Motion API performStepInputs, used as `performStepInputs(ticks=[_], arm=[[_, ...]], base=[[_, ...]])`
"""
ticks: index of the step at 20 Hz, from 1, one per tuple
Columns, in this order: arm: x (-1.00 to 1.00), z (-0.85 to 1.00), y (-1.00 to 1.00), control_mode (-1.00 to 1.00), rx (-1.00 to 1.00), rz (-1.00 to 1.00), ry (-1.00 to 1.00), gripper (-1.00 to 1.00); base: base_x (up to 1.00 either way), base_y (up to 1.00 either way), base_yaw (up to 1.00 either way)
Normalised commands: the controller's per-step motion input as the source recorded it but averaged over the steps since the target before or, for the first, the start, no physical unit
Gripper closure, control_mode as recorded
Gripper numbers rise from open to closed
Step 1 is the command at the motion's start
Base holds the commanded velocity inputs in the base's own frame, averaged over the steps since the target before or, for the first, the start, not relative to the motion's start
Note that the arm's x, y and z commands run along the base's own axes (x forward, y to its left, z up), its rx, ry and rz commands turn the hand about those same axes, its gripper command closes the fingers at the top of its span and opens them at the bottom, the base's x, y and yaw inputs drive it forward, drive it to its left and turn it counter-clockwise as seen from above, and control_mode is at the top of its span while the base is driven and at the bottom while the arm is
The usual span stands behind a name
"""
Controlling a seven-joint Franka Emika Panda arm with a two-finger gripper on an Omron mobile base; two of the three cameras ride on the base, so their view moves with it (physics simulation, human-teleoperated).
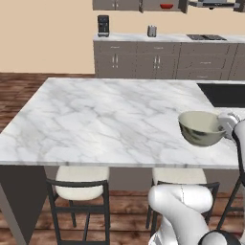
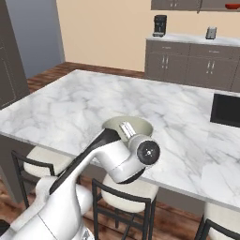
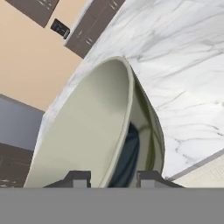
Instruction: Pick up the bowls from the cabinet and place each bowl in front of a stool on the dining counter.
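Observation:
My gripper [image 3: 114, 177] is shut on the rim of the pale grey-green bowl [image 1: 201, 128], one finger inside its cream hollow and one outside. The bowl [image 2: 127, 124] sits low over the dining counter [image 1: 105, 115] near its front edge, right of centre; whether it touches the marble I cannot tell. A cream-seated stool [image 1: 178, 176] stands just below that spot, with a second stool [image 1: 81, 183] to its left. The red bowl [image 1: 166, 5] rests inside the open wall cabinet [image 1: 148, 5] across the room, and the hand [image 1: 228, 122] meets the held bowl from the right.
A dark sink recess [image 1: 224, 94] cuts into the counter's right side. Against the far wall run low drawer cabinets [image 1: 158, 61] carrying a black coffee machine [image 1: 103, 25], a silver canister [image 1: 152, 31] and a hob [image 1: 206, 37]. A third stool [image 2: 224, 216] is at the right.

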Motion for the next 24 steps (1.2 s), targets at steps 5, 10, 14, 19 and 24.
performStepInputs(ticks=[5, 10, 14, 19, 24], arm=[[0.32, -0.33, -0.10, -1.00, 0.00, 0.00, 0.01, 1.00], [0.55, -0.40, 0.00, -1.00, 0.00, 0.00, 0.00, 1.00], [0.52, -0.48, 0.00, -1.00, 0.00, 0.00, 0.00, 1.00], [0.39, -0.50, 0.00, -1.00, 0.00, 0.00, 0.00, 1.00], [0.31, -0.48, 0.00, -1.00, 0.00, 0.00, 0.00, 1.00]], base=[[0.00, 0.00, 0.00], [0.00, 0.00, 0.00], [0.00, 0.00, 0.00], [0.00, 0.00, 0.00], [0.00, 0.00, 0.00]])
